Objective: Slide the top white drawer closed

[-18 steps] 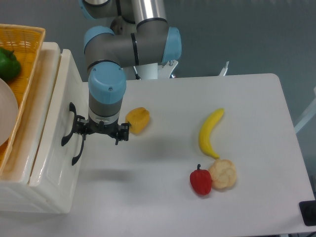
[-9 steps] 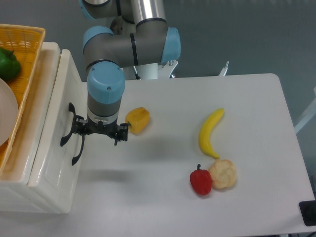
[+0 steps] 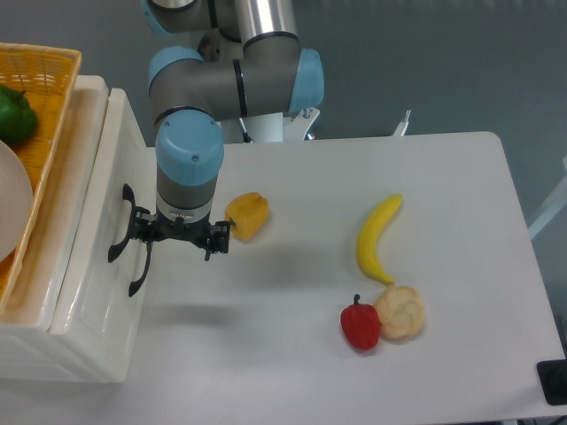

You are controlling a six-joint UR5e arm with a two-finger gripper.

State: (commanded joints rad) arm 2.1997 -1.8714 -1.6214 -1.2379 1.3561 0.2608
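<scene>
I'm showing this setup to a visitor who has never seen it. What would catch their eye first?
Most likely the grey and blue robot arm reaching down from the top, its gripper close against the white cabinet's black handles at the left. Next, the bright food on the white table: a banana right of centre, a red pepper touching a pale bun below it, and an orange-yellow pepper beside the gripper.

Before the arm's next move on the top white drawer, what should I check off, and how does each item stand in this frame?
1. Top white drawer not yet flush with the cabinet: cannot tell.
2. Gripper close against the drawer front: ok.
3. Contact with the black handle: cannot tell.
4. Jaws open or shut: open.
5. Yellow pepper beside the gripper, outside the push path: ok.
6. Orange basket on the cabinet, not blocking the drawer: ok.
</scene>
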